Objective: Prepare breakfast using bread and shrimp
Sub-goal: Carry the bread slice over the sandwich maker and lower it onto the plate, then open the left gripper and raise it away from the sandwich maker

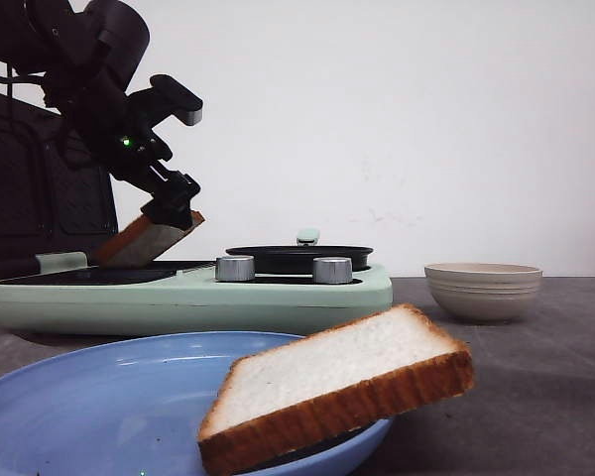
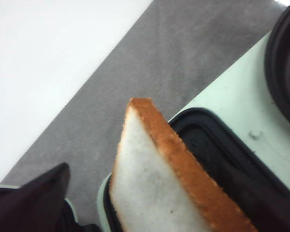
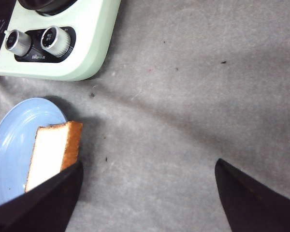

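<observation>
- Standing largest on the grey table (image 1: pixel 535 397), the mint-green breakfast appliance (image 1: pixel 188 293) has a black square griddle well (image 2: pixel 208 150) on its left side, two silver knobs (image 1: pixel 235 268) on its front, and a round black pan (image 1: pixel 299 258) on its right; the well looks bare but for a bread slice in the left wrist view.
- Loading the griddle is, by my reading, the step in hand: the left gripper (image 1: pixel 171 213) is spread open around a slice of white bread with a golden-brown crust (image 1: pixel 144 241), having let it go tilted with its lower edge at the well.
- Next, I judge, that slice needs to settle flat in the well now that the fingers have let go, since a tilted drop could leave it propped on the rim.
- The round blue plate (image 1: pixel 89 397) carries the second white bread slice (image 1: pixel 337 387), which leans over the plate's right rim.
- The right gripper (image 3: pixel 145 193) hangs above the bare table beside that plate, fingers spread wide, holding nothing.
- The beige ribbed bowl (image 1: pixel 483 289) sits right of the appliance; its contents are hidden, and no shrimp shows anywhere.
</observation>
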`<state>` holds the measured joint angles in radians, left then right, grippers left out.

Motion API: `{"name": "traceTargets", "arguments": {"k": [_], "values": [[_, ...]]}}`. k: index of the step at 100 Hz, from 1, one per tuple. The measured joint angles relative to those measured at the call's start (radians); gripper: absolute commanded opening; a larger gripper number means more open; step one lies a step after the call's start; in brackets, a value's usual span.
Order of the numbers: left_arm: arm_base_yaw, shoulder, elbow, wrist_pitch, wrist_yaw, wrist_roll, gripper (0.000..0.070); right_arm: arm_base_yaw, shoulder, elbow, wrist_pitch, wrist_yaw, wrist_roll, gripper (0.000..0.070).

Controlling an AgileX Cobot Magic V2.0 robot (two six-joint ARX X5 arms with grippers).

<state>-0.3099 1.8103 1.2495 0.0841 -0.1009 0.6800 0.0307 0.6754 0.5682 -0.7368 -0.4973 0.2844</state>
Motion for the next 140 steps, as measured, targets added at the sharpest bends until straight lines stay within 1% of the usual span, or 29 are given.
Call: {"name": "traceTargets", "arguments": {"k": [7,21,30,33,38,40,52,75,87,99,112,122,129,140], "values": [[0.000,0.000,0.000,-0.004,0.005,-0.012,0.0609,0.000,0.000,0.000,0.000,0.000,0.000,0.0548],[0.000,0.000,0.000,-0.026,0.047,-0.028,0.0609,0.000,0.000,0.000,0.000,0.000,0.000,0.0548],[0.000,0.000,0.000,-0.028,0.059,-0.046,0.0612,0.000,0.000,0.000,0.000,0.000,0.000,0.0549],[0.000,0.001,0.000,-0.028,0.071,-0.053,0.0632,0.000,0.000,0.000,0.000,0.000,0.000,0.0548],[0.003,0.001,0.000,-0.028,0.092,-0.071,0.0691,0.000,0.000,0.000,0.000,0.000,0.000,0.0548],[0.003,0.001,0.000,-0.028,0.098,-0.079,0.0700,0.000,0.000,0.000,0.000,0.000,0.000,0.0548],[0.008,0.001,0.000,-0.028,0.125,-0.114,0.0700,0.000,0.000,0.000,0.000,0.000,0.000,0.0548],[0.011,0.000,0.019,-0.042,0.126,-0.163,0.0700,0.000,0.000,0.000,0.000,0.000,0.000,0.0548],[0.011,-0.025,0.052,-0.105,0.126,-0.225,0.0700,0.000,0.000,0.000,0.000,0.000,0.000,0.0548],[0.011,-0.098,0.079,-0.165,0.126,-0.297,0.0700,0.000,0.000,0.000,0.000,0.000,0.000,0.0548],[0.015,-0.196,0.092,-0.229,0.126,-0.392,0.0700,0.000,0.000,0.000,0.000,-0.003,0.000,0.0549],[0.021,-0.264,0.092,-0.302,0.126,-0.461,0.0700,0.000,0.000,0.000,0.000,-0.007,0.000,0.0549],[0.024,-0.303,0.092,-0.357,0.126,-0.486,0.0700,0.000,0.000,0.000,0.000,-0.007,0.000,0.0548],[0.026,-0.363,0.092,-0.460,0.126,-0.500,0.0700,0.000,0.000,0.000,0.000,-0.007,0.000,0.0549]]}}
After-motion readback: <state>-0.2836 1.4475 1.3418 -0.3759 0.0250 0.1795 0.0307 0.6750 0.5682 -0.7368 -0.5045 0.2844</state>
